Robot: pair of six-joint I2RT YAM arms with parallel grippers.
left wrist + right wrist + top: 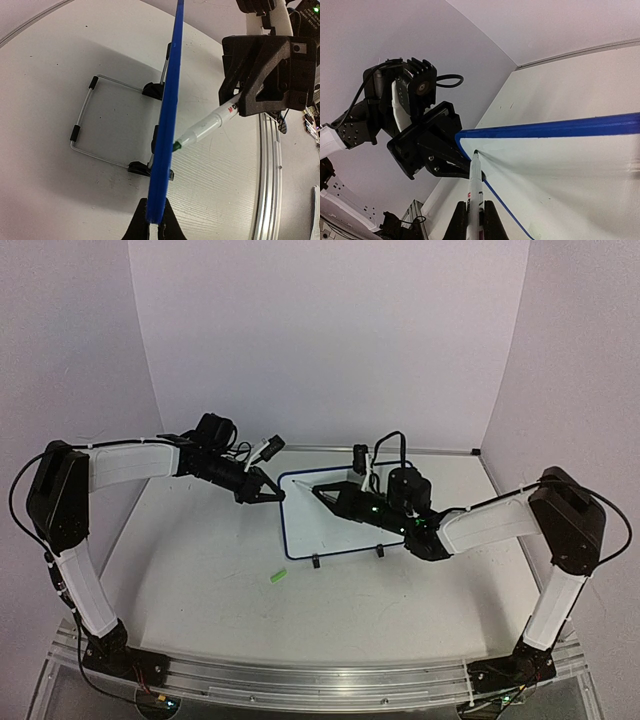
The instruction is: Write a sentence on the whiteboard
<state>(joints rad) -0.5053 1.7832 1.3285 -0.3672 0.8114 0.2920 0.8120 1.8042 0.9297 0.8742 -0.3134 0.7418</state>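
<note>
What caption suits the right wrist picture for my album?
Right fingers aim a marker at a corner of the whiteboard; left fingers grip its frame.

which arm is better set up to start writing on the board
Right. The right gripper is shut on the marker, with its tip at a corner of the whiteboard. The left gripper only clamps the frame edge, steadying it.

Setting: robotics lab test cell. Evidence: plain white enclosure walls; white wood-grain worktop; silver aluminium mounting rail carrying white-and-black left robot arm and matching right arm.
</note>
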